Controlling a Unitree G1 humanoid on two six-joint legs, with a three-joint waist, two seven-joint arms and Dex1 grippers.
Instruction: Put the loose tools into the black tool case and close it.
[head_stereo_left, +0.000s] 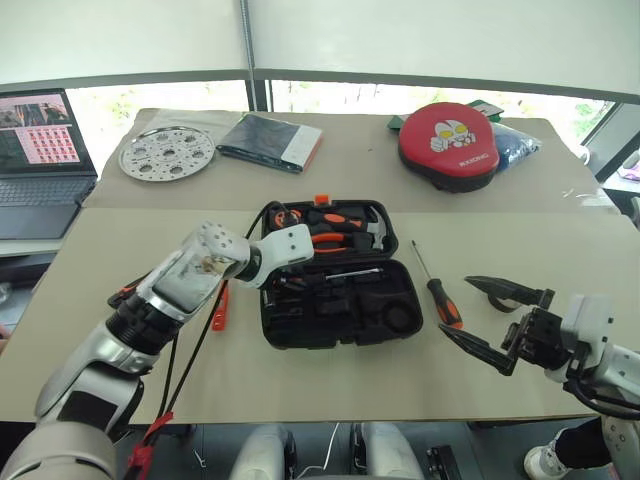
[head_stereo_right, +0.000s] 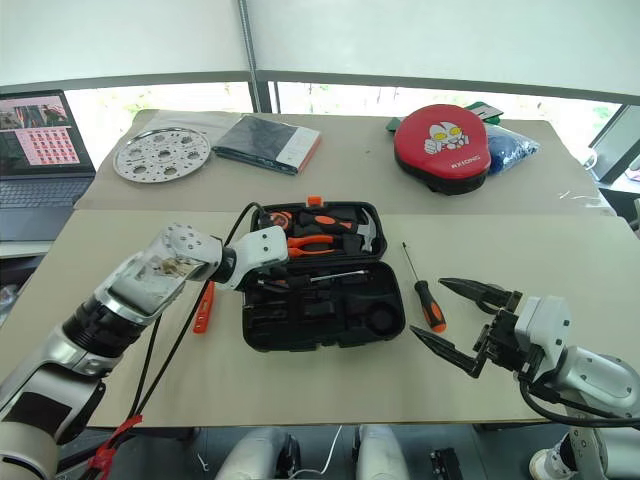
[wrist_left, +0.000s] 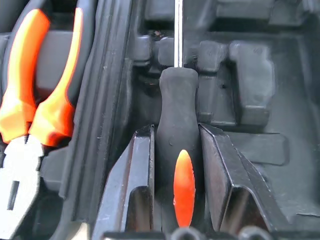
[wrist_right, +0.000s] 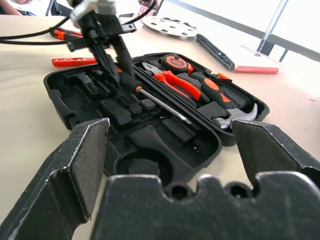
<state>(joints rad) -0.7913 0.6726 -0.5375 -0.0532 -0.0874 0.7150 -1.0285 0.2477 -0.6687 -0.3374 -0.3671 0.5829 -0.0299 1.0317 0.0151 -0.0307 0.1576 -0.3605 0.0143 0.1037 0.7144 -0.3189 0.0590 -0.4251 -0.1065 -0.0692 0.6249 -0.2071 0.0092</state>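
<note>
- The black tool case (head_stereo_left: 340, 300) lies open on the table (head_stereo_left: 560, 250), lid half holding the pliers (head_stereo_left: 335, 240) and hammer (head_stereo_left: 375, 232).
- The left gripper (wrist_left: 177, 150) is clamped on a screwdriver (wrist_left: 177, 125) by its handle, directly over the case's near half; the shaft runs straight ahead of the fingers, along the case's length.
- Judgement: the tool needs lowering into its long recess just beneath the fingertips.
- A second screwdriver (head_stereo_left: 438, 288) lies on the table between the case and the right gripper (head_stereo_left: 490, 320), which is spread wide and empty, and is the closer arm to it.
- An orange pen-like tool (head_stereo_left: 220, 308) lies beside the case, under the left forearm.
</note>
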